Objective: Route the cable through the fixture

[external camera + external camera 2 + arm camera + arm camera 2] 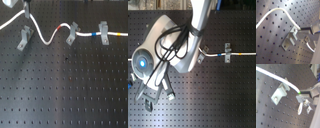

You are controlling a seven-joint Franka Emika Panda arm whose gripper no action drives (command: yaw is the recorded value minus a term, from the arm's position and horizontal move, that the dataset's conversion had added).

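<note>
**A dark perforated bench under soft, uneven light**

We saw a black breadboard table [65, 90] filling both exterior views, its surface drilled with a regular grid of small holes. Light fell unevenly across it: in the first exterior view the left and middle looked greyer and washed out, the right side darker. In both wrist views the same plate [271, 37] caught a pale metallic sheen. We could not make out walls, floor or windows.
</note>
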